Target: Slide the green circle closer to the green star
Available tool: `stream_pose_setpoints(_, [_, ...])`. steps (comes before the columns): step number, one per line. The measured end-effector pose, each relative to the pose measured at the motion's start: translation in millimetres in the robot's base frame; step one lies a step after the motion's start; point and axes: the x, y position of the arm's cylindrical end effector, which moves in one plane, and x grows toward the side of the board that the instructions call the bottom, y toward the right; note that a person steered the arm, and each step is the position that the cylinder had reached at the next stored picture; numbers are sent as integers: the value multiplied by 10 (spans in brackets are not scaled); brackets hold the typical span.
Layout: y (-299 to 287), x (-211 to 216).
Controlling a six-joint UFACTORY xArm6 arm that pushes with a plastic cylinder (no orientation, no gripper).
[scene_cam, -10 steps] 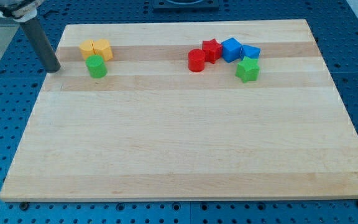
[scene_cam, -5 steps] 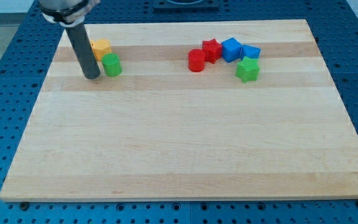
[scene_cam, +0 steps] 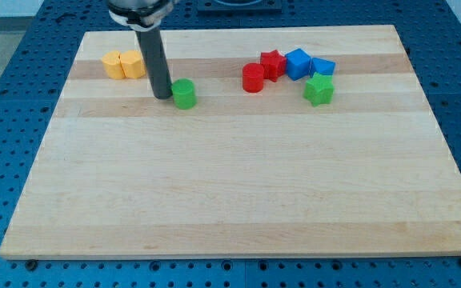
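My tip down on the wooden board, pressed right up against the view's-left side of the green circle. No jaws on this rig at all, just a straight dark rod, so nothing open or closed to report.

Green circle: short, chunky cylinder, bright green, flat top, standing upright. Sits in the upper part of the board, left of centre, roughly level with the green star, but well apart from it, with a good stretch of board between them.

Green star over on the view's right, just below the blue blocks. Two of those: a bigger blue one, and a smaller blue one just beside it on the right; exact shapes hard to make out. Red star-ish block touching the bigger blue one on its left, and a red circle just below-left of that.

Two yellow blocks huddled together near the top left, behind the rod, apart from the green circle.

No containers anywhere, just the board sitting on a blue perforated table.
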Motion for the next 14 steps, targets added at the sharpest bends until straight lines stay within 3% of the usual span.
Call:
stream_pose_setpoints(4, [976,362])
stream_pose_setpoints(6, [477,352])
stream_pose_setpoints(9, [997,217])
stream_pose_setpoints(12, [605,42])
stream_pose_setpoints(14, [1098,37])
